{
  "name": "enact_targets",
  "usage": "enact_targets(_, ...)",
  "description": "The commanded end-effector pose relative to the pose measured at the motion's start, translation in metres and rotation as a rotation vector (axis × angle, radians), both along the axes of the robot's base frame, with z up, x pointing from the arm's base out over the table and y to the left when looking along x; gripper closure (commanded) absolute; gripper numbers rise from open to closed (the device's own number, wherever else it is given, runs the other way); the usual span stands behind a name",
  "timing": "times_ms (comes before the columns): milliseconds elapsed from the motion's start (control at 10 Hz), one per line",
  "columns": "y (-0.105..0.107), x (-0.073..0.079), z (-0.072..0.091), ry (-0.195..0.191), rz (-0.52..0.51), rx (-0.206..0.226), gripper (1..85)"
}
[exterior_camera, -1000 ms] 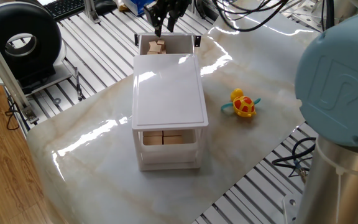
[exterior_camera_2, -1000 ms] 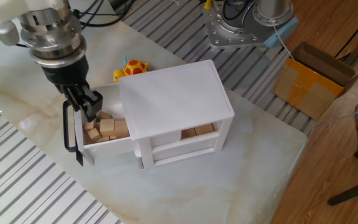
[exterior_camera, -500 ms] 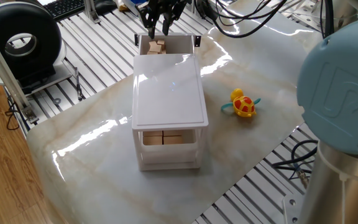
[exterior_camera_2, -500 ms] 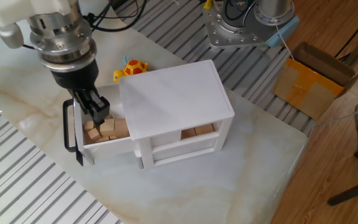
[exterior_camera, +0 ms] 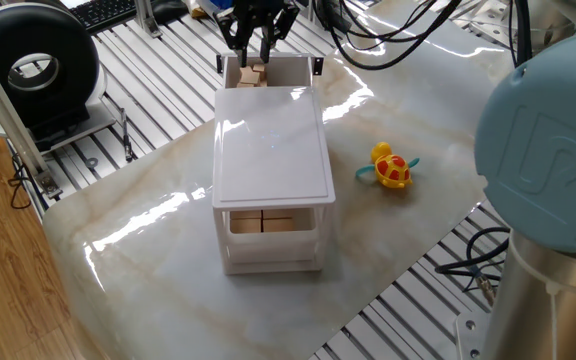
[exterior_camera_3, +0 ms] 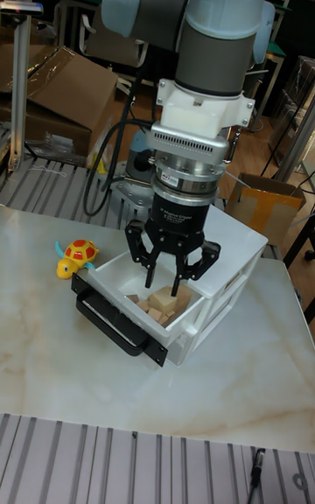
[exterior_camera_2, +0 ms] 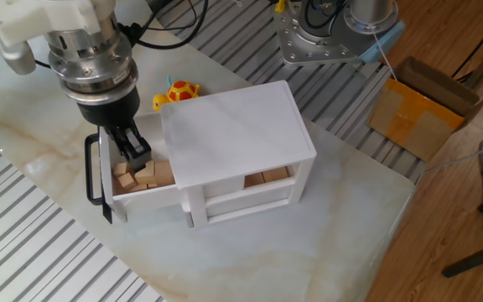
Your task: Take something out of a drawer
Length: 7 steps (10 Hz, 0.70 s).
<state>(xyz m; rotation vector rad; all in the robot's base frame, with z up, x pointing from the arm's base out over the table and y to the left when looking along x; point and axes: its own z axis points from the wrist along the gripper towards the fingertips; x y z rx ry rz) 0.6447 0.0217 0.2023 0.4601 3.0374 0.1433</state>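
Observation:
The drawer (exterior_camera_3: 107, 273) is pulled out of the top of the white cabinet (exterior_camera_2: 233, 134), its black handle (exterior_camera_3: 116, 325) facing away from the cabinet. Several small tan wooden cubes (exterior_camera_3: 163, 301) lie piled inside it, seen also from the side (exterior_camera_2: 147, 175) and from behind the cabinet (exterior_camera: 254, 74). My gripper (exterior_camera_3: 165, 283) points straight down into the drawer (exterior_camera_2: 147, 194), open, its black fingertips (exterior_camera_3: 150, 280) just above the top cube and straddling it. From behind the cabinet, the gripper (exterior_camera: 255, 46) hangs over the drawer (exterior_camera: 290, 68). No cube is held.
A yellow-and-red toy turtle (exterior_camera: 391, 167) lies on the marble top beside the cabinet. A lower drawer holds wooden blocks (exterior_camera: 264, 223). The arm's base (exterior_camera_2: 335, 33) and a cardboard box (exterior_camera_2: 422, 109) are beyond the table. A black ring device (exterior_camera: 36, 66) stands at the left.
The gripper has shifted a little toward the cabinet and stayed at the same height over the open drawer. Its fingers stay apart. The drawer and toy have not moved.

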Motion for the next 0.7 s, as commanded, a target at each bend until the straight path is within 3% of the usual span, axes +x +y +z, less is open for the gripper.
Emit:
enact_targets(0, 0.001, 0.004, 0.001, -0.009, -0.053, 0.007, 46.0)
enact_targets(200, -0.004, 0.003, 0.000, -0.002, -0.099, -0.011, 47.3)
enact_targets(500, 0.019, 0.005, -0.003, 0.010, -0.207, 0.061, 48.0)
enact_targets(600, 0.011, 0.007, -0.002, 0.000, -0.210, 0.041, 47.0)
